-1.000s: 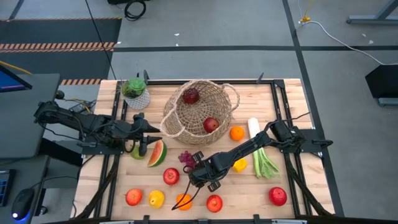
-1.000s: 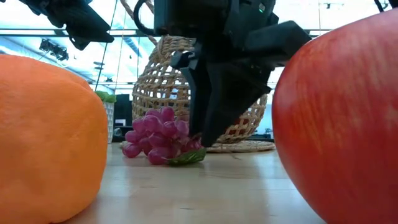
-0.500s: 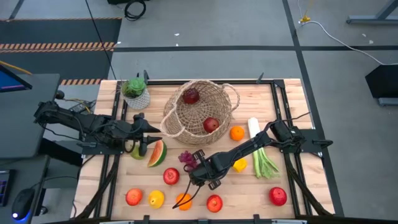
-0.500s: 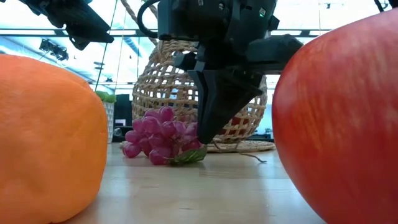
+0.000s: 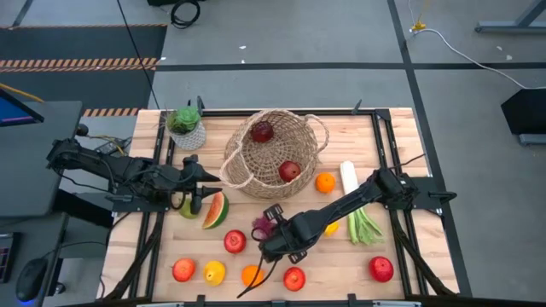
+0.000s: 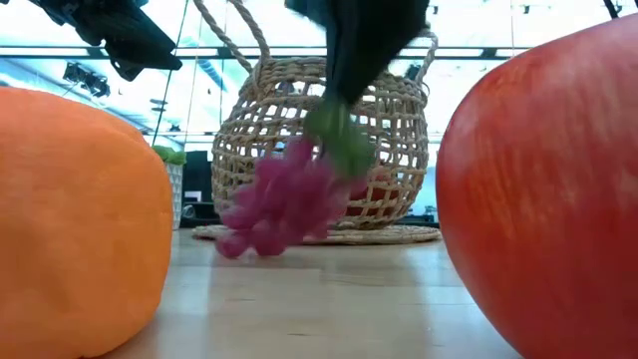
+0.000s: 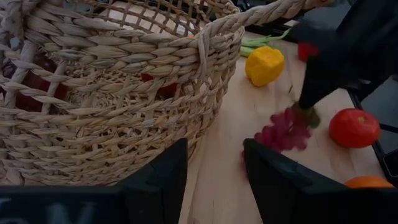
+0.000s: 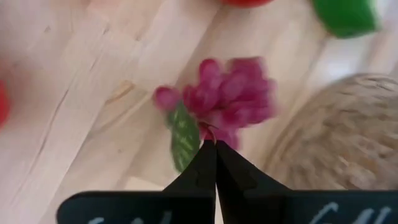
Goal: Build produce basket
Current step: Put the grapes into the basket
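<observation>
Grapes pinched in my right gripper, hanging clear of the table.
Basket just beyond; a red apple and an orange sit close below.

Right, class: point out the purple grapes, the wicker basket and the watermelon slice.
purple grapes (image 6: 277, 204), low view, middle of the bunch.
wicker basket (image 5: 241, 153), high view, left wall.
watermelon slice (image 5: 216, 210), high view, red flesh.

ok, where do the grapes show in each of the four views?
High: grapes below the basket, at the right gripper.
Low: centre, lifted off the table, before the basket.
Left wrist: right of the basket.
Right wrist: centre, at the shut fingertips.
Shared landmark: basket.
</observation>
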Tool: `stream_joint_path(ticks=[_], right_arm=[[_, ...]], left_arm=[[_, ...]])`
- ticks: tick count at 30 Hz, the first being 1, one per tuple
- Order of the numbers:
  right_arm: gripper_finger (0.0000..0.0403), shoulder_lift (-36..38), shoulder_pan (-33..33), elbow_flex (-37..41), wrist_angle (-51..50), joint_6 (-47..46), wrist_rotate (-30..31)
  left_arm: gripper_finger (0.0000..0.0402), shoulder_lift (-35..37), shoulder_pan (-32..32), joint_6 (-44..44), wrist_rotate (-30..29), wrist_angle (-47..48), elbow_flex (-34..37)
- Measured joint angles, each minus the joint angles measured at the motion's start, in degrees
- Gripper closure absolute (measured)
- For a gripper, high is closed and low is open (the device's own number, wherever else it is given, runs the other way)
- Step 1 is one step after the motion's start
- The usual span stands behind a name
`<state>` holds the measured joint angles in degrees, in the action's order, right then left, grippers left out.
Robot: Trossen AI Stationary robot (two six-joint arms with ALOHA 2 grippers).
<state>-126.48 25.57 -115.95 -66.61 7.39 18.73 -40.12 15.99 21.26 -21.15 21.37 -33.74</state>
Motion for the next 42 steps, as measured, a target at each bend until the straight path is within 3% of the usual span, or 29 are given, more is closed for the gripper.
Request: stream_joint_path(ticks=[10, 25, 37, 42], right_arm=[[0.0400, 0.0, 1.5, -19.0, -15.2, -2.5, 7.0], [0.0400, 15.0, -0.6, -17.1, -16.3, -4.8, 22.6], [0.0400, 18.8, -9.7, -17.1, -15.7, -3.7, 23.7], [0.0400, 18.8, -13.3, -17.1, -15.2, -2.5, 20.3]], left_arm=[[0.0237, 0.0, 0.0, 0.0, 0.0, 0.0, 0.0], [0.0237, 0.0, 0.0, -0.6, 0.0, -0.1, 0.0], [0.0237, 0.0, 0.0, -0.5, 0.0, -0.1, 0.0], [0.0237, 0.0, 0.0, -0.9, 0.0, -0.1, 0.0]])
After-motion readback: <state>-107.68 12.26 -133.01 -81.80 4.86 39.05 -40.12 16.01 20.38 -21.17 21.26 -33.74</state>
